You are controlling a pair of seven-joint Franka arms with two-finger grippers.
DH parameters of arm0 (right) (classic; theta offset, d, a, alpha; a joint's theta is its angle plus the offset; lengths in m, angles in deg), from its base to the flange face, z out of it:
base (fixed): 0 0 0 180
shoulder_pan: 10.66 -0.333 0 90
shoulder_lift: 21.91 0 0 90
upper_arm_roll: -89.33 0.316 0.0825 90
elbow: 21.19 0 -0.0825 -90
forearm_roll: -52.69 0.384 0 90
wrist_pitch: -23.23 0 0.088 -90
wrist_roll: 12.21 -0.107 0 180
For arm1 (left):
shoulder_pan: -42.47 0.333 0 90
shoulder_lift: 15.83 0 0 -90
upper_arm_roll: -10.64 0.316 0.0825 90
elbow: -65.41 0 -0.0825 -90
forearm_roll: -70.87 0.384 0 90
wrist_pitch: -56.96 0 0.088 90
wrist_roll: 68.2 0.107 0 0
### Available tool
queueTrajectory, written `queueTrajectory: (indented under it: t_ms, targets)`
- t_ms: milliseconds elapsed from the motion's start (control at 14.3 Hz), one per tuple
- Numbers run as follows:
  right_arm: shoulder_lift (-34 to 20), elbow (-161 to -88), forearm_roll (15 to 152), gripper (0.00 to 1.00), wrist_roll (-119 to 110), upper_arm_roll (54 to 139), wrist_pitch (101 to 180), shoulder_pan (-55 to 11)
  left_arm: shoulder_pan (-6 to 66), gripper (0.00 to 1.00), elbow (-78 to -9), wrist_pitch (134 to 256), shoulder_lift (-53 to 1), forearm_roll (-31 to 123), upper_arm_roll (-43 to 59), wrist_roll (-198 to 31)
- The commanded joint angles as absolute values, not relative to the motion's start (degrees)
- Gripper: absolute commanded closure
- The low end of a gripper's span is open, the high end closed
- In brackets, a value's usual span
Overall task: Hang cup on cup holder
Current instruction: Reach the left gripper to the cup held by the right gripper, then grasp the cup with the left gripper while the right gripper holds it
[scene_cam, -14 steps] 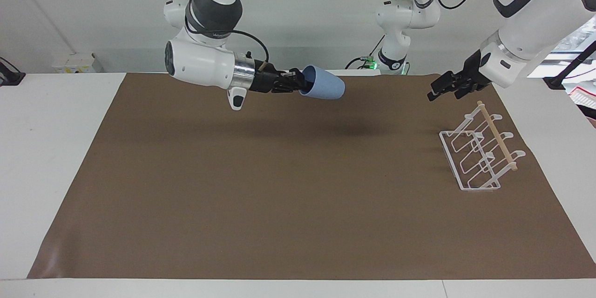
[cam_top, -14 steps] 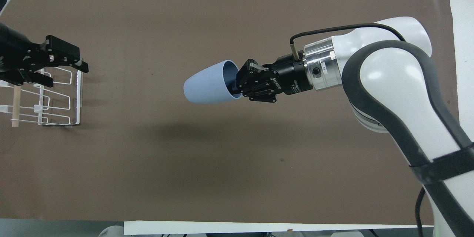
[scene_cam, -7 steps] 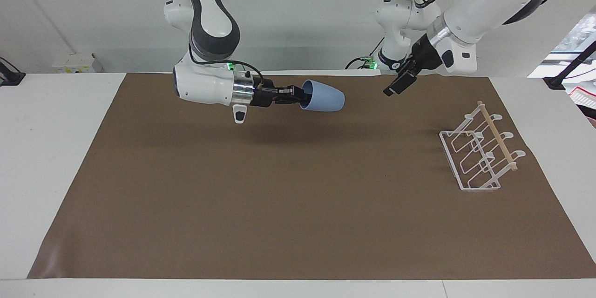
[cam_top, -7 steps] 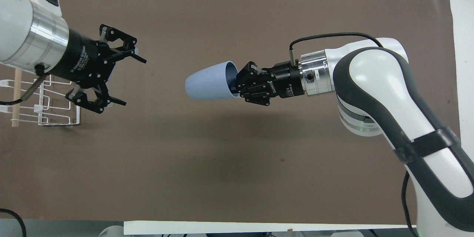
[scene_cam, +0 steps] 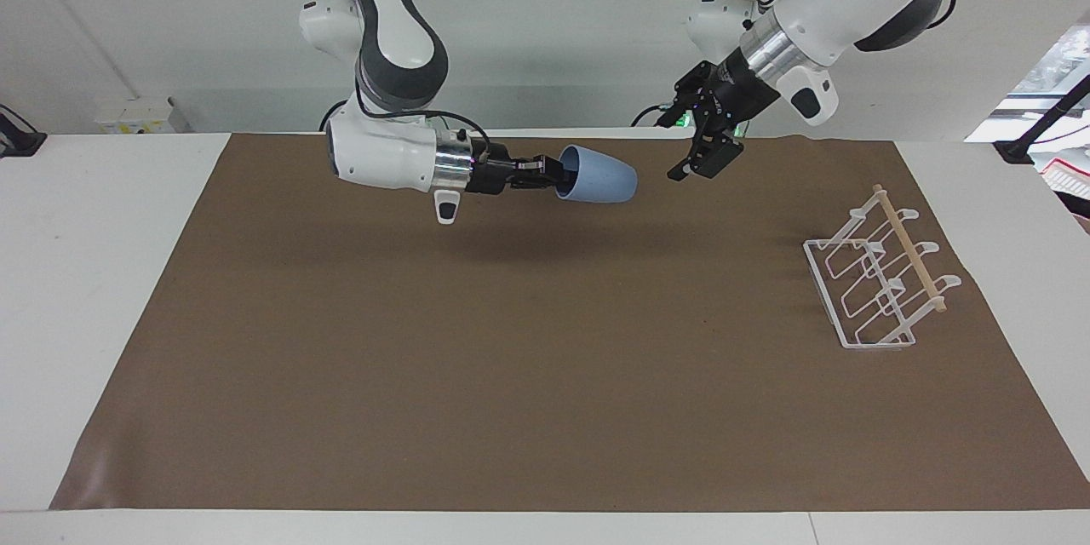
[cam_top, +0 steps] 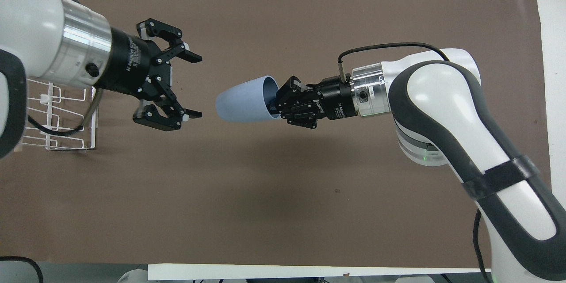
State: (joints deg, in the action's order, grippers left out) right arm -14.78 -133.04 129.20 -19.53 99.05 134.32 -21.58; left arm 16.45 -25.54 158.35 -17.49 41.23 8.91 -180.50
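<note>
The light-blue cup (scene_cam: pixel 600 175) is up in the air over the mat's middle, lying on its side. My right gripper (scene_cam: pixel 558 173) is shut on its rim, one finger inside the mouth; it also shows in the overhead view (cam_top: pixel 276 104), with the cup (cam_top: pixel 241 104) pointing bottom-first at my left gripper. My left gripper (scene_cam: pixel 702 157) is open and empty in the air, a short gap from the cup's bottom, and in the overhead view (cam_top: pixel 192 86) its jaws stand wide apart. The white wire cup holder (scene_cam: pixel 877 281) stands empty toward the left arm's end, partly hidden in the overhead view (cam_top: pixel 66 117) by the left arm.
A brown mat (scene_cam: pixel 511 375) covers most of the white table (scene_cam: pixel 102 272). Nothing else lies on the mat besides the rack.
My left gripper has swung from over the cup holder toward the cup, with its fingers now spread wide. My right gripper has shifted the cup slightly toward it.
</note>
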Motion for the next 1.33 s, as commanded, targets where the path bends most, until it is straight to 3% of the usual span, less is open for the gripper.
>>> queueTrajectory:
  t_ms: [0, 419, 1258]
  targets:
    - [-16.4, -134.7, 130.7, 1.00, -18.8, 99.2, 135.2, -21.5, 12.8, 0.00, -31.8, 163.6, -14.1, 40.3, 9.2, -184.8]
    - [-16.4, -134.7, 130.7, 1.00, -18.8, 99.2, 135.1, -21.5, 10.9, 0.00, -35.1, 172.9, -14.2, 43.0, 9.1, -200.7]
    - [-16.4, -134.7, 130.7, 1.00, -19.1, 99.1, 135.2, -21.4, 8.5, 0.00, -40.6, 176.3, -13.6, 44.3, 9.1, -196.6]
